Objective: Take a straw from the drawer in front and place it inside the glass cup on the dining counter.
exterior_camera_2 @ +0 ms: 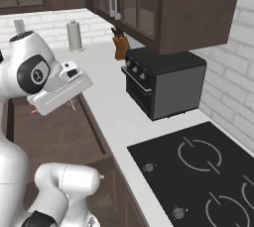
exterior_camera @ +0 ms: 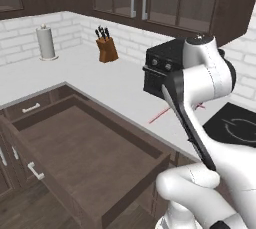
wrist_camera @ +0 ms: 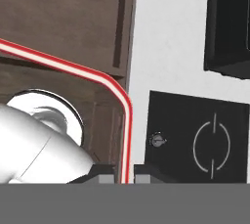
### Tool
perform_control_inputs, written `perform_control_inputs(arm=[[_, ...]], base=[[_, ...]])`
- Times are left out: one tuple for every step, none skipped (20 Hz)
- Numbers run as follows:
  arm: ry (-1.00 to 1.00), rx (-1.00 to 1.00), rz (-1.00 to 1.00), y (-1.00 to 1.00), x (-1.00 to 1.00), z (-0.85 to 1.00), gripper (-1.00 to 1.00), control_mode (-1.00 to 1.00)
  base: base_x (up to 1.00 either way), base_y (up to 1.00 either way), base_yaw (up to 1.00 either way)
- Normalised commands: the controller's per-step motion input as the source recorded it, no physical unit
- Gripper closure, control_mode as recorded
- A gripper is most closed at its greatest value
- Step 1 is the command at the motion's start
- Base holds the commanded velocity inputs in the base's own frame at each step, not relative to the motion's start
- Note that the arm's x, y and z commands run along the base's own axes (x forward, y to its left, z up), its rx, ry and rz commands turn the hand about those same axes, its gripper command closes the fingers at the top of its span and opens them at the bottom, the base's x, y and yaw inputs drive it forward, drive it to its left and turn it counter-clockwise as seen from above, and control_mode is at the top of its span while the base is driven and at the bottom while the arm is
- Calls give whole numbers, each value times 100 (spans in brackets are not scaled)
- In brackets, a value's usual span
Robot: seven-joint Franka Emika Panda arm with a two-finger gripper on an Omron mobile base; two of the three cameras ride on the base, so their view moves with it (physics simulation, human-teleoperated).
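Clearly the jaws are clamped on the straw (wrist_camera: 125, 135): in the hand view it rises from between the two dark fingertips (wrist_camera: 104, 171), runs straight ahead of them, then appears to bend off to one side and is cut by the frame edge. It looks like a broad red band with a pale core there, so its real thinness is hard to judge.

From the left base view the forearm hides the jaws themselves. Just a thin red line (exterior_camera: 160, 115) sticks out past one side of the arm, over the white tabletop (exterior_camera: 115, 83), and a shorter bit shows on the other side. In the right base view the white hand covers the grip too, and two faint pink slivers (exterior_camera_2: 72, 104) peek out beneath it; whether both belong to the straw is hard to tell.

Below and to one side of the jaws lies the drawer (exterior_camera: 85, 148), pulled open, its near corner in plain sight in the left base view. On the other side of the jaws is a black cooktop (wrist_camera: 195, 140) with a small knob. Beyond them stands a black oven (exterior_camera_2: 163, 82), partly cut off in the hand view.
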Motion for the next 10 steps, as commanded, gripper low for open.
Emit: perform_control_inputs(arm=[[0,0,-16,-29,-11,0,100,-100],[0,0,-15,-23,-33,0,100,-100],[-2,0,-17,-18,-74,0,100,-100],[0,0,0,0,0,0,100,100],[0,0,0,0,0,0,100,100],[0,0,0,0,0,0,100,100],[0,0,0,0,0,0,100,100],[0,0,0,0,0,0,100,100],[0,0,0,0,0,0,100,100],[0,0,0,0,0,0,100,100]], base=[[0,0,0],[0,0,0],[0,0,0],[-100,-14,-17],[-100,-4,-16],[-100,0,-16],[-100,0,-16],[-100,0,-14],[-100,2,-10],[-100,12,-5]])
